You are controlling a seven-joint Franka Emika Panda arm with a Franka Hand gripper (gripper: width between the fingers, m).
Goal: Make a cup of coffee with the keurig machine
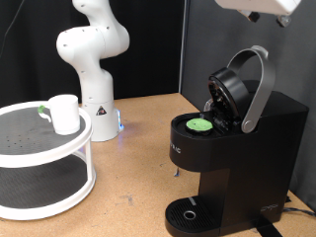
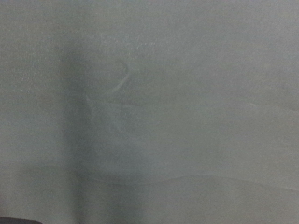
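A wooden tabletop (image 1: 138,148) against a dark backdrop fills the exterior view. The coffee machine (image 1: 232,148) stands at this view's right, lid raised, with a green-topped pod (image 1: 200,125) seated in its holder. The cup (image 1: 65,114) rests on the top tier of a white round shelf (image 1: 39,158) at the left. It looks light, rigid and smooth, best taken by the rim or handle. The gripper is partly visible at the top edge here, well away from the cup. The wrist view shows only blurred grey; its opening cannot be told.
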